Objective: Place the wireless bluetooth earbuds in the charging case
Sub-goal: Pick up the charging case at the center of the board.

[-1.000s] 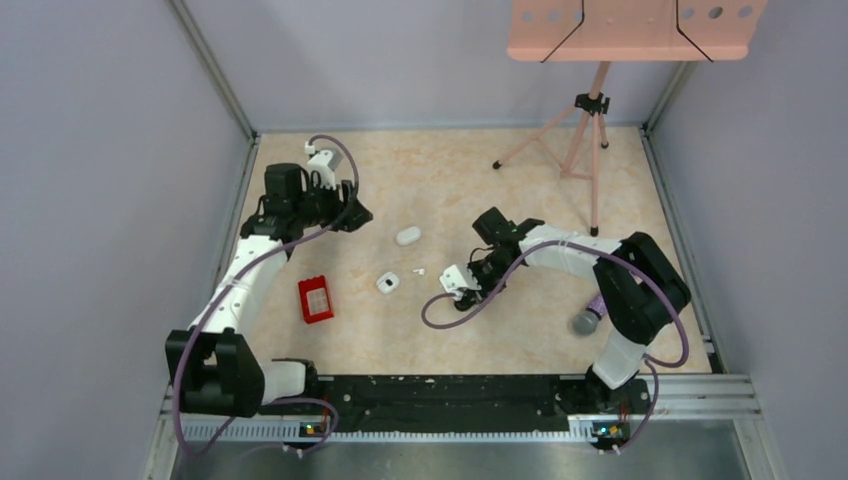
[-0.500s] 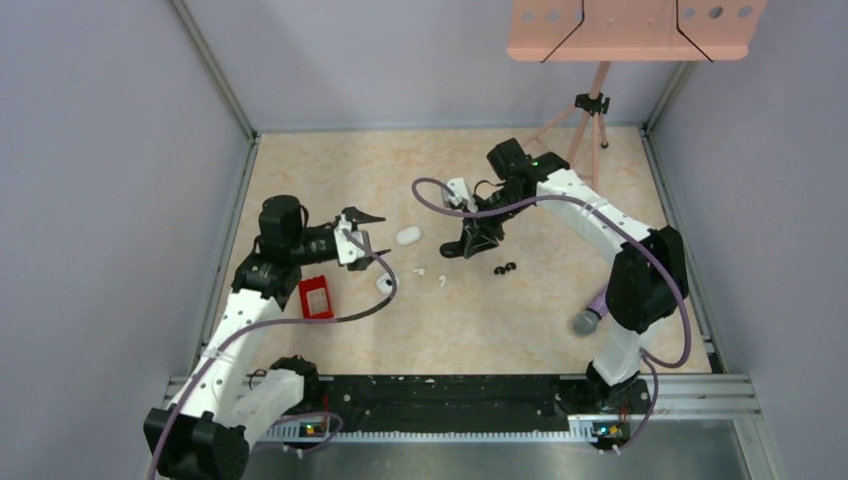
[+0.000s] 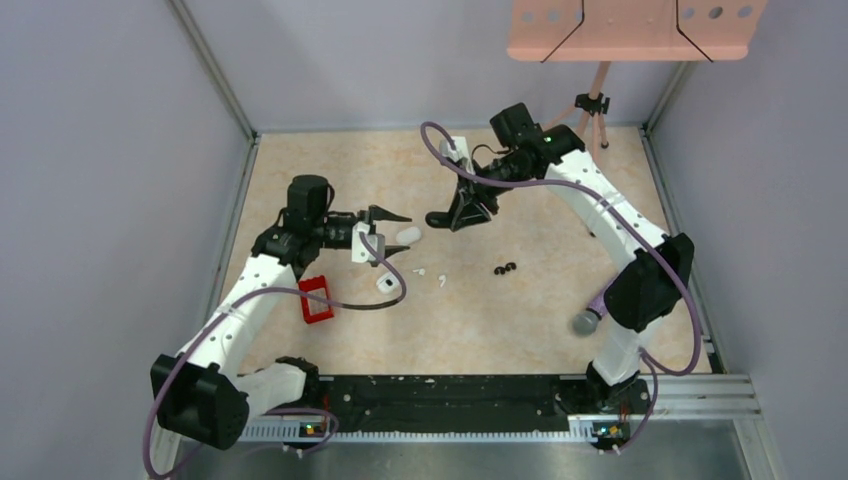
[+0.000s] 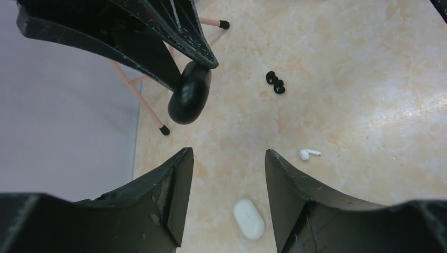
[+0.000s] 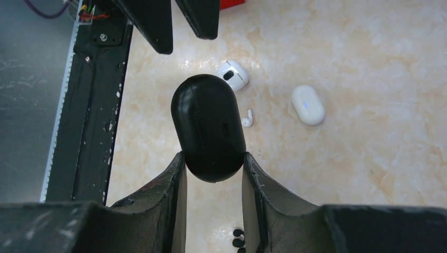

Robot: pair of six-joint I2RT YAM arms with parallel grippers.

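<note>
Two tiny black plastic earbuds (image 3: 505, 268) lie loose on the marbled beige surface (image 3: 560, 300), probably light and slippery, so I'd pinch across the body. Left claw (image 4: 227, 154) gapes empty; farther off, right claw (image 5: 213, 161) clamps the glossy black oval case (image 5: 208, 126).

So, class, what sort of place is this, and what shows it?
Most likely a robotics lab cell: left arm and right arm bolted to a rail at the table's near edge, plain grey walls boxing it in, a tripod at the back.
</note>
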